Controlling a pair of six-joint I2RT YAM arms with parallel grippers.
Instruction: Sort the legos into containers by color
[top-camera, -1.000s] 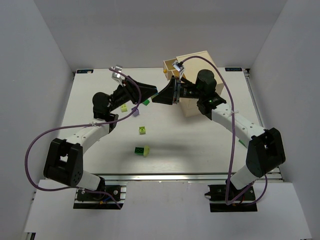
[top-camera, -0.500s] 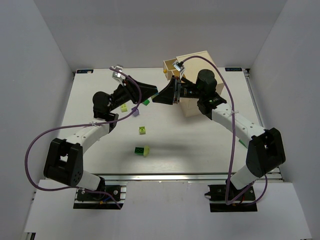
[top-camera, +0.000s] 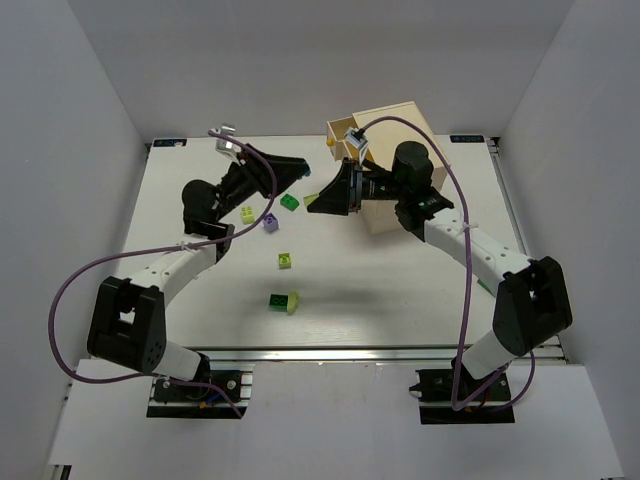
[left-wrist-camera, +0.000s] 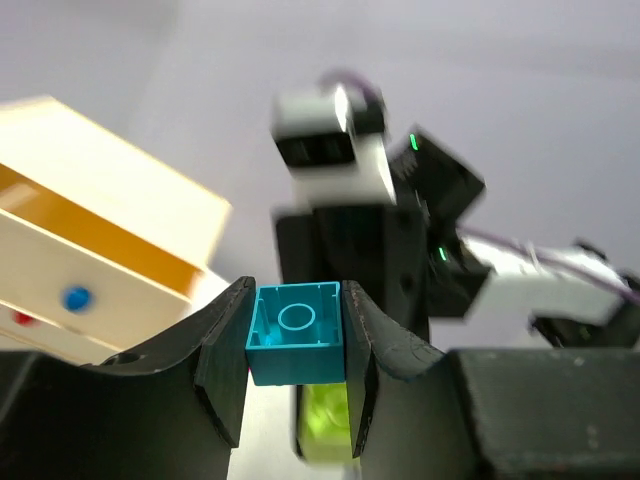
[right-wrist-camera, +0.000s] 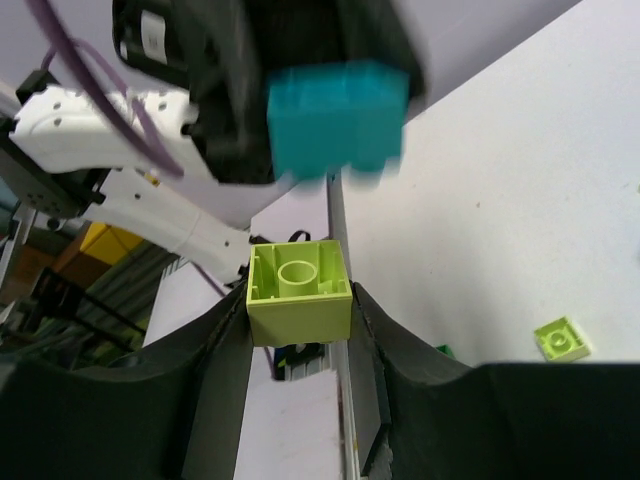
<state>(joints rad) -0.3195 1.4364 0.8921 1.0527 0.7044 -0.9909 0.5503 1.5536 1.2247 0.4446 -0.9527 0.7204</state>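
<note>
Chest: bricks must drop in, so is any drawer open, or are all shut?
Open: one drawer juts out from the chest, its hollow inside showing.

You have a blue brick (left-wrist-camera: 295, 345) of smooth, faintly glossy plastic pinched between matt black plastic fingers (left-wrist-camera: 222, 370), and the yellow-green brick (right-wrist-camera: 298, 290) shows the same sheen. The chest (top-camera: 380, 218) at the table's far edge looks like cream-painted wood, matt, with smooth round knobs (left-wrist-camera: 74, 297). The table (top-camera: 400, 285) is smooth, matt white.
</note>
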